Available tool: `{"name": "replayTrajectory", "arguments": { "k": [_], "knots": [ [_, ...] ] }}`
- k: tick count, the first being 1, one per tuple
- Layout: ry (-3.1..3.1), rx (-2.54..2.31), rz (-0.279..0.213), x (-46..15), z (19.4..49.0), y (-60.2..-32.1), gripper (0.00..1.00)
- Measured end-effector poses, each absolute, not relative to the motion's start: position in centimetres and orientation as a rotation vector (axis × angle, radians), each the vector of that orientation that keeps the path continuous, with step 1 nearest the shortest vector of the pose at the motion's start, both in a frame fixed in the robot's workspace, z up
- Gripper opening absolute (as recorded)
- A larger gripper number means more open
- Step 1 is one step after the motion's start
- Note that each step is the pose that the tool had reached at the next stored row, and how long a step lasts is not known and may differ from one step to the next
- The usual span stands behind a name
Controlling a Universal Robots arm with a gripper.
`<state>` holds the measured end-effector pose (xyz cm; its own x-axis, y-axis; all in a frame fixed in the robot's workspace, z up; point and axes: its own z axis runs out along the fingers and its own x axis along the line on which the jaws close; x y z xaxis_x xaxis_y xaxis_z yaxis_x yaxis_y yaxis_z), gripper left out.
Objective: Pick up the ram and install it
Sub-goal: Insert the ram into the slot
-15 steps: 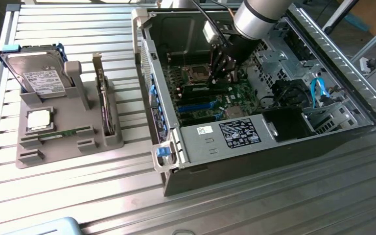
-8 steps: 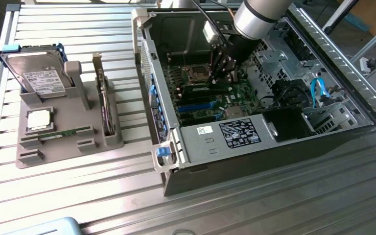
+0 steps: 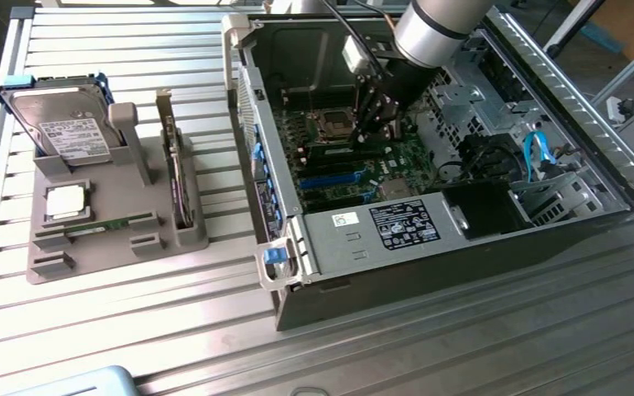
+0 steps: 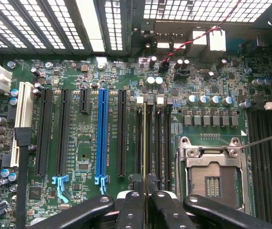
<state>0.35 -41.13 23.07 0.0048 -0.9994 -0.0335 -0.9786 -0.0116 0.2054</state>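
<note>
The ram [image 3: 113,224], a thin green stick, is at a memory slot; another one lies flat in the grey fixture [image 3: 86,264] at the exterior view's left, in front of the hard drive. My gripper [image 3: 370,124] is closed on the ram, inside the open computer case [image 3: 328,239], low over the motherboard. In the wrist view the black fingers [image 4: 131,210] stand almost together, so the gripper [image 4: 147,200] is shut, right above the memory slots [image 4: 155,143]. A thin pale strip runs along one of those slots under the fingertips. It is the ram, pinched between them.
The fixture also holds a hard drive [image 3: 63,128], a square silvery processor [image 3: 66,200] and an upright expansion card [image 3: 174,165]. Beside the memory slots are the open processor socket [image 4: 212,174], a blue slot [image 4: 102,133] and several black slots. Case walls surround the arm.
</note>
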Motion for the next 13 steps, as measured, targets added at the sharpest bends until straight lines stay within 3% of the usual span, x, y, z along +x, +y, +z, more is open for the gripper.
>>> {"name": "replayTrajectory", "arguments": {
  "k": [13],
  "knots": [
    [-2.118,2.136,-0.256,0.35,23.04,-41.39,0.12]
  ]
}}
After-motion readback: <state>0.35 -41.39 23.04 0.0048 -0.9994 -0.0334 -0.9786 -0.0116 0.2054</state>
